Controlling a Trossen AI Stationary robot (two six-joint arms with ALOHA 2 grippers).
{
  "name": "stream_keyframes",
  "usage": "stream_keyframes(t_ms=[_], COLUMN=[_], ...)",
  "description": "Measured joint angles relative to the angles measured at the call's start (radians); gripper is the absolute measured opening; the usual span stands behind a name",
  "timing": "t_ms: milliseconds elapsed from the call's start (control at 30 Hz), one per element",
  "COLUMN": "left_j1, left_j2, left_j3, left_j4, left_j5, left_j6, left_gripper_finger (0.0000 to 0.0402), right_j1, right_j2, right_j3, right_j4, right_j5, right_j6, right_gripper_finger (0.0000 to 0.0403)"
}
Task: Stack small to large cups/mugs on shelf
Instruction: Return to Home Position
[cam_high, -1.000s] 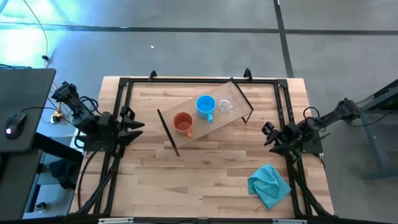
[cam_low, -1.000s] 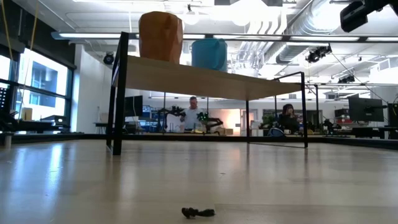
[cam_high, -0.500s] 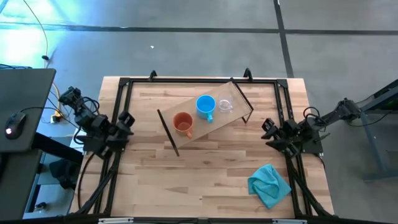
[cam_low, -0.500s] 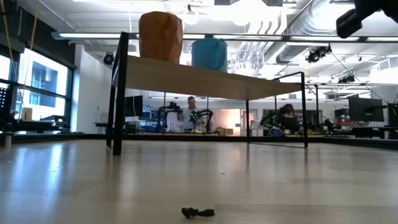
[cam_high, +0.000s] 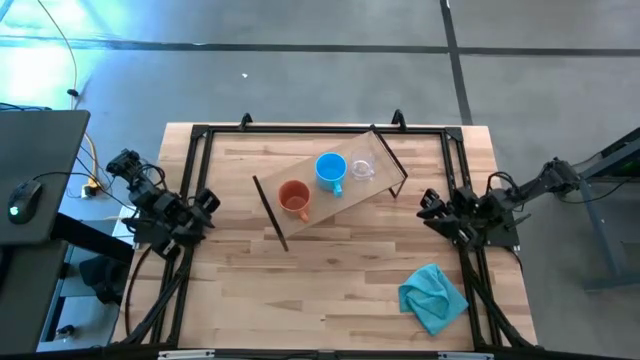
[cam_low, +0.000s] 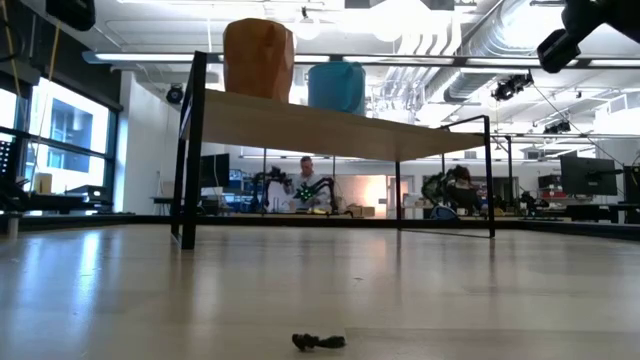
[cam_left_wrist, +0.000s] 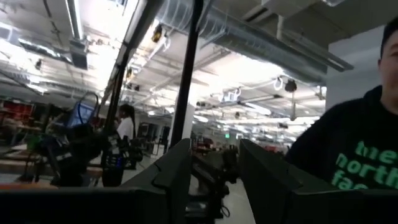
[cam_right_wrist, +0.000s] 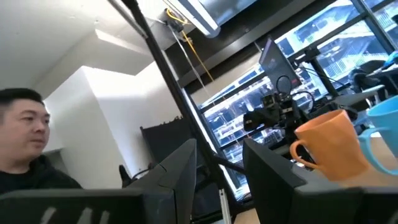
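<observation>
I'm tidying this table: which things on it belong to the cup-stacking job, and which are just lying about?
Job: shelf, clear cup, blue mug, orange mug.
Lying about: teal cloth, small dark scrap on the tabletop.

A crumpled teal cloth (cam_high: 433, 297) lies on the light-wood table (cam_high: 340, 290), near its right edge. Off the table's left side, a computer mouse (cam_high: 22, 203) rests on a dark desk (cam_high: 45, 150). A small dark scrap (cam_low: 318, 342), perhaps a cable tie, lies on the tabletop. In the room beyond, a person (cam_low: 306, 178) sits at a workstation; another in a dark hoodie (cam_left_wrist: 348, 158) stands close.
</observation>
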Motion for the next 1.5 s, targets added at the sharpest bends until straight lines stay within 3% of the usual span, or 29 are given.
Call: stream_keyframes(t_ms=[233, 400, 700, 967, 1200, 1500], left_j1=[0.000, 0.000, 0.000, 0.000, 0.000, 0.000], left_j2=[-0.001, 0.000, 0.000, 0.000, 0.000, 0.000], left_j3=[-0.035, -0.035, -0.035, -0.035, -0.035, -0.035], left_j4=[-0.002, -0.089, -0.143, -0.090, -0.151, -0.279], left_j5=[0.022, 0.026, -0.113, -0.112, -0.123, -0.127], left_j6=[-0.012, -0.030, -0.034, 0.067, 0.104, 0.103], left_gripper_finger=[0.0124, 0.0124, 0.0124, 0.0124, 0.0124, 0.0124], right_j1=[0.000, 0.000, 0.000, 0.000, 0.000, 0.000], right_j2=[0.000, 0.000, 0.000, 0.000, 0.000, 0.000], right_j3=[0.000, 0.000, 0.000, 0.000, 0.000, 0.000], right_j4=[0.002, 0.002, -0.016, -0.084, -0.087, -0.147], right_j5=[0.031, 0.071, 0.109, 0.097, 0.086, -0.020], right_j6=[0.009, 0.024, 0.061, 0.060, 0.018, -0.096], right_gripper_finger=[0.0124, 0.0124, 0.0124, 0.0124, 0.0124, 0.0124])
